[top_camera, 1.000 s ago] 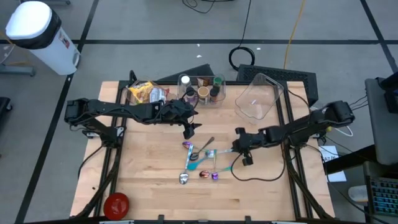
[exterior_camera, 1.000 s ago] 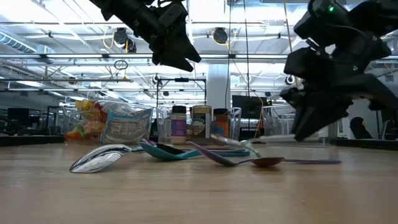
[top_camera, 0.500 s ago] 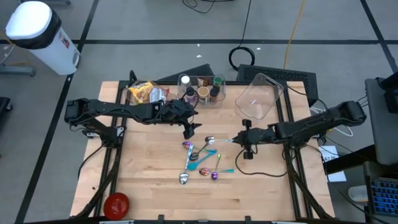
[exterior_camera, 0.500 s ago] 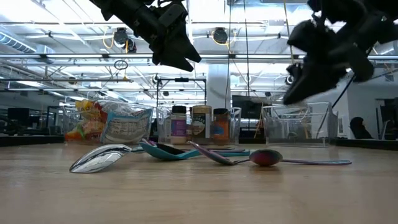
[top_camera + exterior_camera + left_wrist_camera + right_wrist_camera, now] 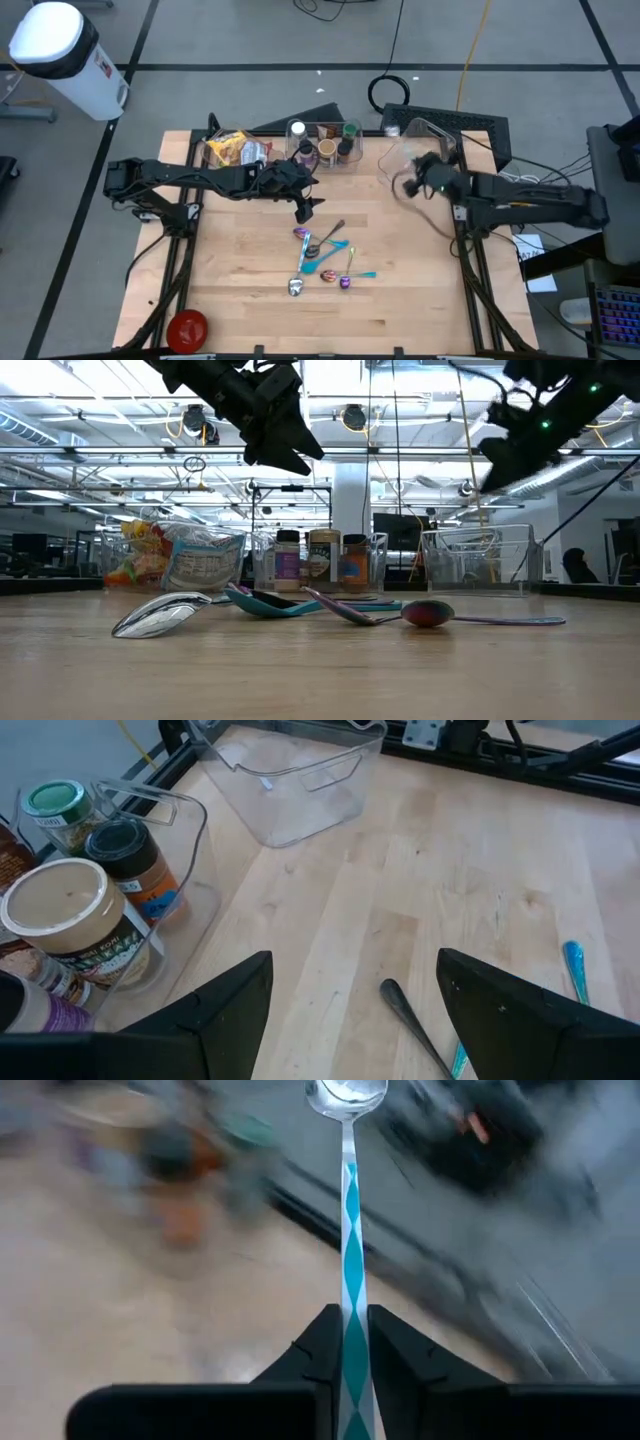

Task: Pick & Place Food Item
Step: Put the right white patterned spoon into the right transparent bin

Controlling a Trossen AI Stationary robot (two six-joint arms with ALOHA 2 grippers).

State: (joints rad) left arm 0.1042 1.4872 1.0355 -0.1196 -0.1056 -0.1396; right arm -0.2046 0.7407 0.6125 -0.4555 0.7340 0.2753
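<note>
My right gripper (image 5: 348,1365) is shut on a spoon (image 5: 349,1200) with a teal-and-white diamond handle. It hangs in the air at the table's far right (image 5: 408,184), beside the clear plastic bin (image 5: 418,152). Several other spoons (image 5: 322,256) lie in a heap on the wood at mid-table. My left gripper (image 5: 306,208) stays open above the table near the clear holder of spice jars (image 5: 325,145), with nothing between its fingers (image 5: 225,1010). A bright snack bag (image 5: 232,150) lies at the far left. My right gripper pinches the spoon's handle (image 5: 348,1325) between its two fingers. The handle runs straight out ahead along the fingers, with the silver bowl (image 5: 346,1094) at the far end. The spoon is lifted clear of the table.
A red round thing (image 5: 187,327) sits at the near left corner. The clear bin (image 5: 290,780) stands tilted at the far right edge. Bare wood lies between the spoon heap and the bin, and along the near edge.
My right gripper has risen from the spoon heap and swung toward the table's far right, up to the clear bin, rolling as it went. It carries the teal-and-white spoon, which has left the heap and is now clear of the table.
</note>
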